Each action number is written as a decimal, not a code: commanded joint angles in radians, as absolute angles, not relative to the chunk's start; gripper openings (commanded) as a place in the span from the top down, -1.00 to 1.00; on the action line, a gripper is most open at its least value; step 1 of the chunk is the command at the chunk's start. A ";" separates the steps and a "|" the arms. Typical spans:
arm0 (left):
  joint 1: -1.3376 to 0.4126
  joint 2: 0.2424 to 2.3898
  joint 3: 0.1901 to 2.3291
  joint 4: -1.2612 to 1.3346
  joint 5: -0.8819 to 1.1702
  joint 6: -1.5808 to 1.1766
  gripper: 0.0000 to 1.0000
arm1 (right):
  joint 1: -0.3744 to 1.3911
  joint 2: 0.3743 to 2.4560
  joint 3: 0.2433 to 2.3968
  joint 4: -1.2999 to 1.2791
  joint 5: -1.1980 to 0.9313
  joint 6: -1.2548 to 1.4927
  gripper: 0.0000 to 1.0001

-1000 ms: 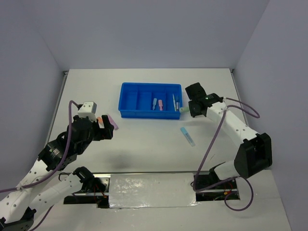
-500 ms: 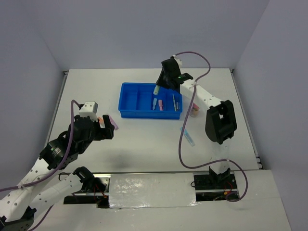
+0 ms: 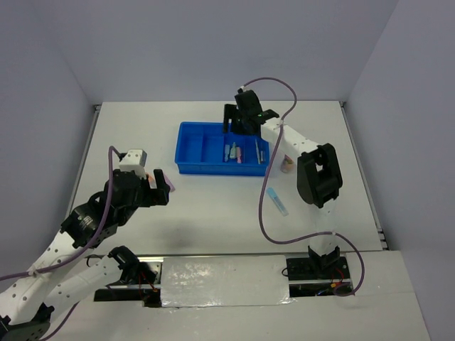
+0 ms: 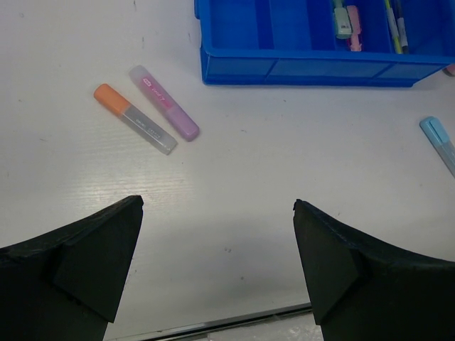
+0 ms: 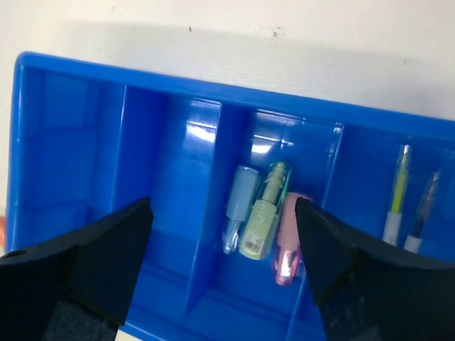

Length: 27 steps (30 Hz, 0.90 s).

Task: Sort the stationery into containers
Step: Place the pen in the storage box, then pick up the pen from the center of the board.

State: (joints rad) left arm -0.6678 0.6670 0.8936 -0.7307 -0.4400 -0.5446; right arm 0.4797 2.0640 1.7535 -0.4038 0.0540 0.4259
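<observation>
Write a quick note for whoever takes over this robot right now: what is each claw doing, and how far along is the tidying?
Left gripper: open, empty, over the table near the orange marker and purple marker.
Right gripper: open, empty, above the blue tray.
Done: three markers in one compartment, two thin pens in the next.
Left to do: orange marker, purple marker and light blue marker lie on the table.

We are seeing a blue tray (image 5: 67, 128) in glossy plastic, catching bright glints. The white table (image 4: 234, 213) is looking matt and faintly grained. The orange marker (image 4: 135, 119) is showing a smooth translucent barrel. The left gripper (image 4: 218, 204) is showing matt black fingers (image 4: 92, 249).
</observation>
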 commanded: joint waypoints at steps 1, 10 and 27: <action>-0.673 0.673 0.893 -0.690 -0.443 -0.517 -0.99 | 0.482 1.984 1.782 -0.383 0.006 0.376 -0.86; -0.672 0.675 0.904 -0.727 -0.521 -0.560 -0.99 | 0.498 1.519 1.381 -0.462 -0.051 0.239 -0.87; -0.666 0.696 0.899 -0.712 -0.491 -0.549 -0.99 | 0.492 1.431 0.850 -0.497 0.152 0.193 -0.87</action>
